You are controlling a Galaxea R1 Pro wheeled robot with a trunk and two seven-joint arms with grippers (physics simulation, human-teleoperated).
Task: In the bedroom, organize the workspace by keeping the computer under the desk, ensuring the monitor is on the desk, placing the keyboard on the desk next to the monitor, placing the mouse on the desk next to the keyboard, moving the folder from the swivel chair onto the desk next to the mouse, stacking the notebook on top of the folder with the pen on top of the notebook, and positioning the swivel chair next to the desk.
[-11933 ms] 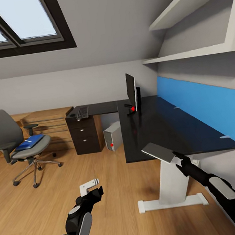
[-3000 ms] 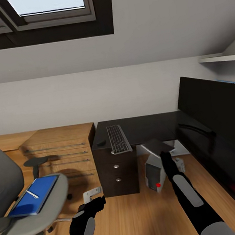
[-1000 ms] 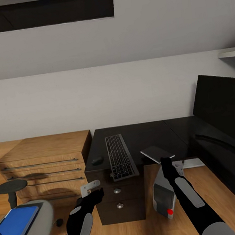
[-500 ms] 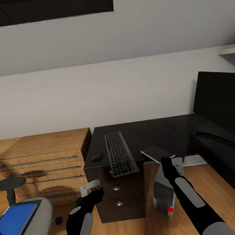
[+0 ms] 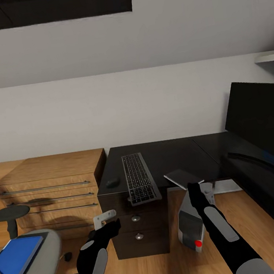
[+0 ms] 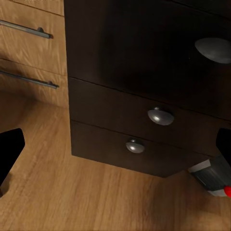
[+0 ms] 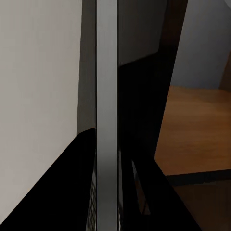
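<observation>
In the head view my right gripper [image 5: 191,186] is shut on the dark notebook [image 5: 182,177], held flat just off the near edge of the black desk [image 5: 174,151]. In the right wrist view the notebook's pale edge [image 7: 107,120] runs between the dark fingers. The keyboard [image 5: 139,183] and the mouse [image 5: 113,183] lie on the desk above the drawer unit [image 5: 137,235]. At the right stands the monitor [image 5: 261,121]. The computer [image 5: 189,225] sits on the floor under the desk. The blue folder [image 5: 17,260] lies on the swivel chair [image 5: 41,263]. My left gripper [image 5: 105,217] hangs open before the drawers [image 6: 161,116].
A light wooden drawer chest [image 5: 52,186] stands left of the desk, against the white wall. The chair's dark armrest [image 5: 10,212] is in front of the chest. Wooden floor [image 5: 172,267] lies between me and the drawer unit. The computer's corner with a red light [image 6: 216,178] shows beside the drawers.
The camera has come close to the desk's drawer end since the earliest frame. Over the last half second the picture barely shifts. The right gripper keeps the notebook throughout.
</observation>
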